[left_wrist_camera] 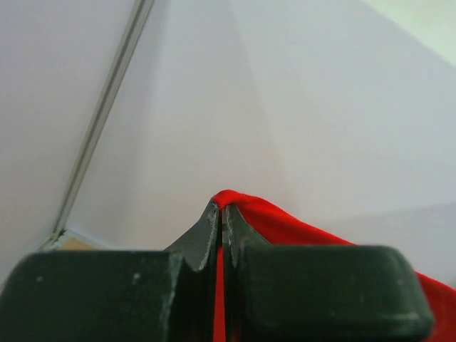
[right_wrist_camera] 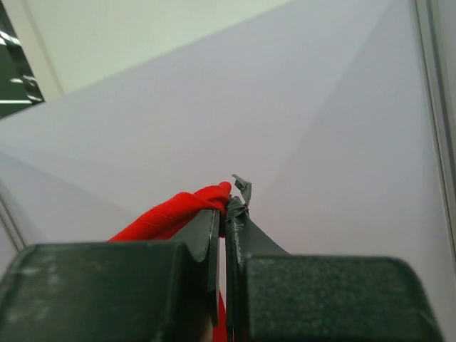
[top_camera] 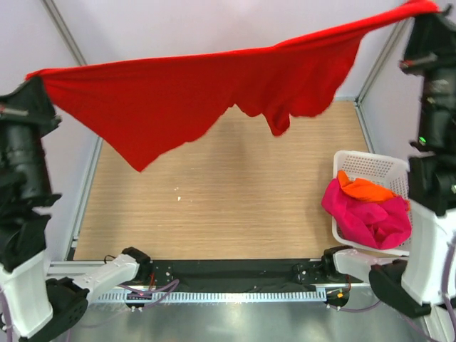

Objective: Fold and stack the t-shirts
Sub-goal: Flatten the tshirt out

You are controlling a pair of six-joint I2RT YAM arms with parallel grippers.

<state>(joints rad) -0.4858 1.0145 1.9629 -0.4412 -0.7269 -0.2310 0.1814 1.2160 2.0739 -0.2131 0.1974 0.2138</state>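
Two shirts in the container: a white lattice basket (top_camera: 370, 165) stands at the right edge of the tabletop (top_camera: 235, 214), near the right arm's base. A magenta-pink t-shirt (top_camera: 363, 215) lies crumpled in it and bulges over the rim on the left. An orange t-shirt (top_camera: 365, 189) is bunched on top of that, toward the back.

Left arm: the left end effector (top_camera: 35, 82) is raised high at the left of the top view. In its wrist view the fingers (left_wrist_camera: 206, 235) are pressed together with almost no gap. Red cloth is pinched at the tips and runs down between them.

Right arm: the right end effector (top_camera: 426, 18) is raised higher, in the top right corner. Its fingers (right_wrist_camera: 206, 228) are closed tight on a rolled fold of red cloth at the tips. A small grey flap sticks up from one fingertip.

Shirt in the air: the red t-shirt (top_camera: 192, 92) hangs between the two arms, stretched taut along its top edge, which slopes up from left to right. It hangs well above the tabletop, apart from the basket.

Lower edge: uneven, with a long point drooping left of centre and a smaller bunched fold right of centre.

Held parts: I cannot tell which part of the garment each side grips.

Surface: wood-grain, with a small white speck near the middle.
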